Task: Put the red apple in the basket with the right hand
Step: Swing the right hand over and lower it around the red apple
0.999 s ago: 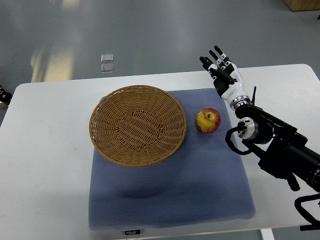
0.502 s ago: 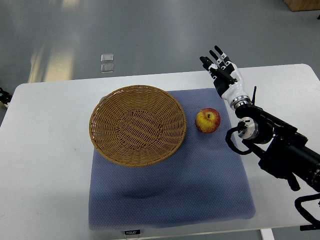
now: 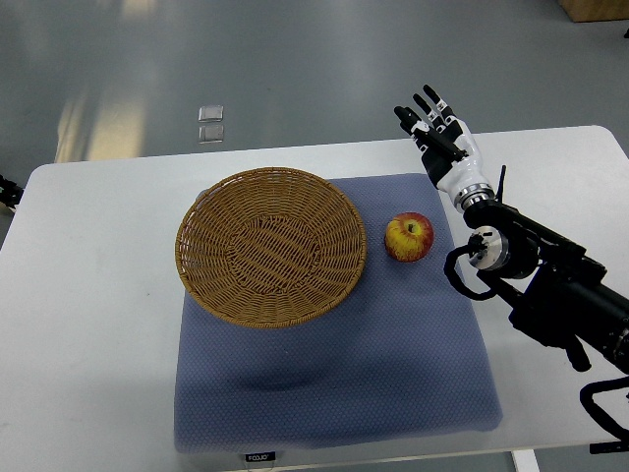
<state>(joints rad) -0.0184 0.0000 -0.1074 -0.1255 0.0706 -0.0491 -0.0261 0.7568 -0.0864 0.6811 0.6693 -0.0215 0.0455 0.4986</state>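
Woven wicker basket [image 3: 270, 246], rough. Blue mat [image 3: 393, 364] matt, dimpled cloth; apple [image 3: 409, 237] glossy. White table [image 3: 88, 324] smooth.

The basket [image 3: 271, 246] sits on the mat's [image 3: 334, 383] far left part, with the apple [image 3: 409, 237] on the mat just right of it, apparently not touching. The right hand [image 3: 442, 146] is behind and right of the apple, apart from it, over the table's [image 3: 88, 324] far edge

Your right hand [image 3: 444, 143] sits at the far end of the right arm [image 3: 550, 285], which comes in from the lower right edge. Its fingers [image 3: 425, 110] are stretched out straight and slightly spread, pointing away from you, and they hold nothing.
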